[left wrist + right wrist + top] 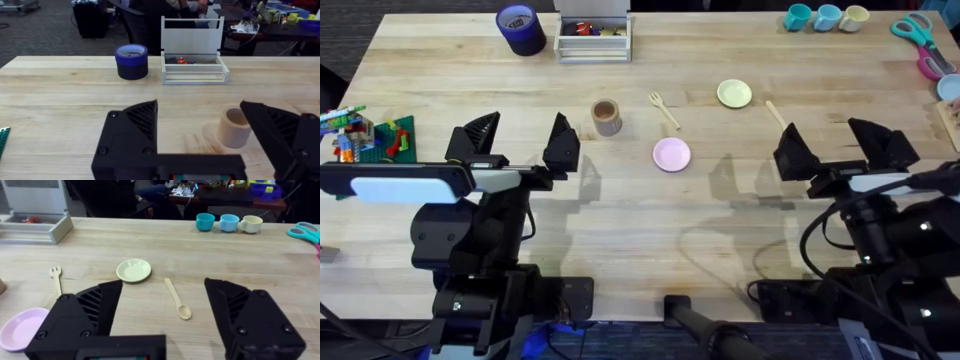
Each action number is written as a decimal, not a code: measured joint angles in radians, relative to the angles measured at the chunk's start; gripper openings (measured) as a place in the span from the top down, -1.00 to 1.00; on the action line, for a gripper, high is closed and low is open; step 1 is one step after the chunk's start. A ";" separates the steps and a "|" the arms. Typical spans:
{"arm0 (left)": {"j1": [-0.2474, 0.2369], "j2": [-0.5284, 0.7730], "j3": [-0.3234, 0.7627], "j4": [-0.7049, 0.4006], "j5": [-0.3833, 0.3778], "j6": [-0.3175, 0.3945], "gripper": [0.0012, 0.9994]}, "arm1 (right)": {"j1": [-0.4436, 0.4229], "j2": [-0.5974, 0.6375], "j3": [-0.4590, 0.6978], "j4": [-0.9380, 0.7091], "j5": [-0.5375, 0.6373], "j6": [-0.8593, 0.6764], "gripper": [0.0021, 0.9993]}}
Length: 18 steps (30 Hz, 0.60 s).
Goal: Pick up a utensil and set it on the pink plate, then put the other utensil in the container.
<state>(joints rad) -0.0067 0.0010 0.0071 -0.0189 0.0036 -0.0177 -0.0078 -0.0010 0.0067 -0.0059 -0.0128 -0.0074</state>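
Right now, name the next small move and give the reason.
Probably the right gripper, jaws open and empty, should ease forward and left toward the fork. The fork lies flat on the table just beyond the pink plate, which holds nothing, and the spoon also lies untouched, so no step seems begun. The left gripper is open too, near the brown cup.
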 joint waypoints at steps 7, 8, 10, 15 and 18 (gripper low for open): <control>0.000 0.000 0.000 0.000 -0.006 0.000 -0.99 | 0.000 0.000 0.000 -0.003 -0.001 0.000 -0.99; 0.000 0.000 0.000 -0.001 -0.012 0.000 -0.99 | 0.000 0.000 0.000 -0.003 -0.001 0.000 -0.99; 0.000 0.000 0.000 -0.009 -0.024 0.000 -0.99 | 0.000 0.000 0.000 -0.003 -0.001 0.000 -0.99; 0.000 0.000 0.000 0.007 -0.038 0.000 -0.99 | 0.000 0.000 0.000 -0.003 -0.001 0.000 -0.99; 0.000 0.000 0.000 0.006 -0.046 0.000 -0.99 | 0.000 0.000 0.000 -0.004 -0.002 0.000 -0.99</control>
<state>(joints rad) -0.0067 0.0010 0.0071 -0.0124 -0.0422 -0.0179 -0.0078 -0.0010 0.0071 -0.0097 -0.0143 -0.0074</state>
